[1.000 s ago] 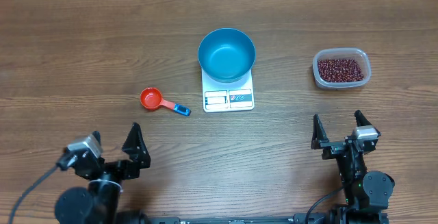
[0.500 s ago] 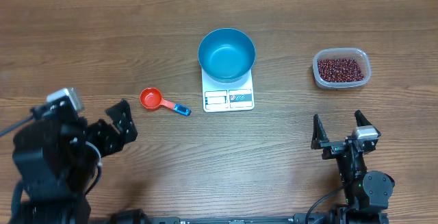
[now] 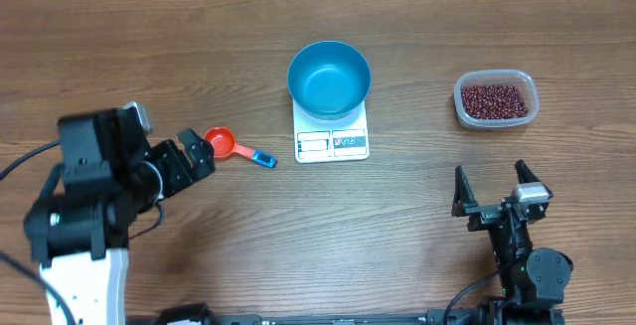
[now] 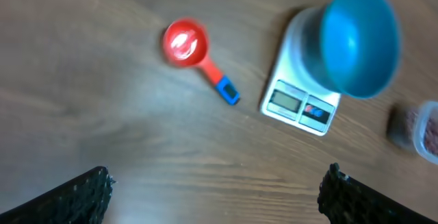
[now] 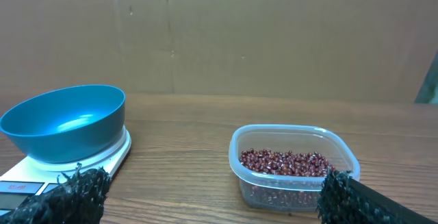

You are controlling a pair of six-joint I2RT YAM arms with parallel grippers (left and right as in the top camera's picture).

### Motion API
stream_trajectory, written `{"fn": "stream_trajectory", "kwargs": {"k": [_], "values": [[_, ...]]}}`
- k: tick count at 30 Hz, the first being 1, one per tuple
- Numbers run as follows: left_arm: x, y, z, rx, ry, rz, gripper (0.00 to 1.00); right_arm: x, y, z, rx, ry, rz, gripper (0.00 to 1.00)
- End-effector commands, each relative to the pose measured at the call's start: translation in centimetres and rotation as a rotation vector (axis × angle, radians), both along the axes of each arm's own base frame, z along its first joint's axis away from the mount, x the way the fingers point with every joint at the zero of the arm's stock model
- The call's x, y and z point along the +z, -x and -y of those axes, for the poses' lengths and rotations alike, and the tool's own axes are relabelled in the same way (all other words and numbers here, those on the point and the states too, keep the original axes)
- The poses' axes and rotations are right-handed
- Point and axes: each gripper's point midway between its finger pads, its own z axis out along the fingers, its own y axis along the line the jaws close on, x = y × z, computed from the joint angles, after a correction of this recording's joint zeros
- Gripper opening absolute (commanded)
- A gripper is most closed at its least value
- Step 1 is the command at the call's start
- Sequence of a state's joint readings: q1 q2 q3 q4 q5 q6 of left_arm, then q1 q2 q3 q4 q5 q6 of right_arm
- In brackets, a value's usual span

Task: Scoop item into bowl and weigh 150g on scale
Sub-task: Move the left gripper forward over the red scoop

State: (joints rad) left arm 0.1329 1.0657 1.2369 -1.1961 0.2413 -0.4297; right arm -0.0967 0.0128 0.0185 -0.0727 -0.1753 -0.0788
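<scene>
From my remote console, both arms stand ready with nothing scooped yet. The red beans [image 3: 494, 99] lie heaped in a clear plastic tub [image 3: 463, 109] straight ahead of the right gripper [image 3: 488, 172], whose jaws are spread fully wide and hold nothing. The blue bowl [image 3: 329, 79] sits on the white kitchen scale [image 3: 332, 143], ahead and to the left of that gripper, and looks empty. The left gripper [image 3: 197, 152], jaws equally wide and empty, hangs above the wooden table [image 3: 149, 57], with the red measuring scoop [image 3: 237, 150] lying just ahead of its fingertips, cup end nearest and blue-tipped handle pointing away toward the scale. I judge the beans hard, tiny and loose, apt to roll and scatter, so they need the scoop, not fingers. The scoop looks light, stiff plastic that could skid on the wood. I would pinch it across the narrow handle and keep the cup level.
</scene>
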Motion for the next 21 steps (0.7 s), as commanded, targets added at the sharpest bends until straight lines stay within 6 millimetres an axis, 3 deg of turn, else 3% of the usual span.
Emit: {"fn": "stream_trajectory", "kwargs": {"k": [1, 12, 21], "values": [[-2.2, -0.1, -2.1, 0.231, 0.007, -0.135, 0.96, -0.2, 0.0, 0.1, -0.008, -0.003, 0.003, 1.00], [-5.2, 0.6, -4.4, 0.497, -0.014, -0.272, 0.91, -0.2, 0.0, 0.1, -0.008, -0.004, 0.003, 1.00], [-8.3, 0.9, -4.4, 0.591, 0.024, -0.310, 0.88, -0.2, 0.0, 0.1, -0.008, -0.003, 0.003, 1.00]]}}
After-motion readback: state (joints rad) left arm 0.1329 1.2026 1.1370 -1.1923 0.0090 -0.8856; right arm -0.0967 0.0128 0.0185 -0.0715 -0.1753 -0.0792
